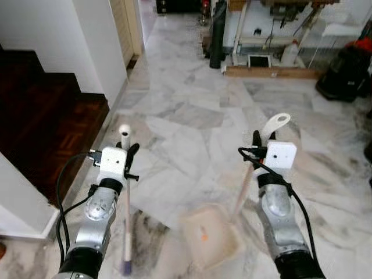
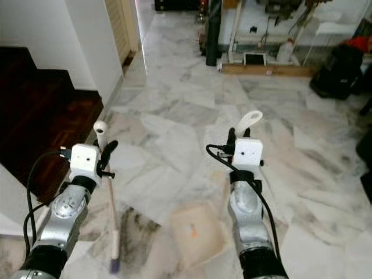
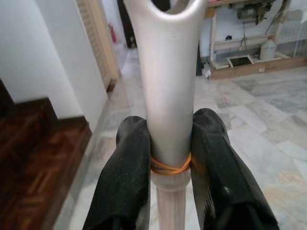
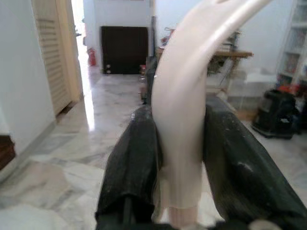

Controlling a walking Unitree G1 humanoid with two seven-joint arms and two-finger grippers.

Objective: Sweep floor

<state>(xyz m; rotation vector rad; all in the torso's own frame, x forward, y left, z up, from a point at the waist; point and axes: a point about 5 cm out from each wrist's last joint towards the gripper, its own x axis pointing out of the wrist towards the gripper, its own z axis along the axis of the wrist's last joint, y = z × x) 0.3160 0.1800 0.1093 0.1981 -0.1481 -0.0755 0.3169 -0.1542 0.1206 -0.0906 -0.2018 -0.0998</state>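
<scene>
Both forearms reach forward: my left tool (image 3: 169,158) clamps the broom handle (image 1: 126,192) upright, my right tool (image 4: 178,158) grips the dustpan (image 1: 210,235) handle, pan apparently on the floor (image 1: 192,116).

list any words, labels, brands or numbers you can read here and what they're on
None: no text can be read in these pictures.
Broom handle in the left pincer: plain, only an orange rubber band around it.
Dustpan and its handle in the right pincer: no lettering to make out.
Shelf clutter at the far wall: too small and blurred to tell whether it bears any print.
</scene>
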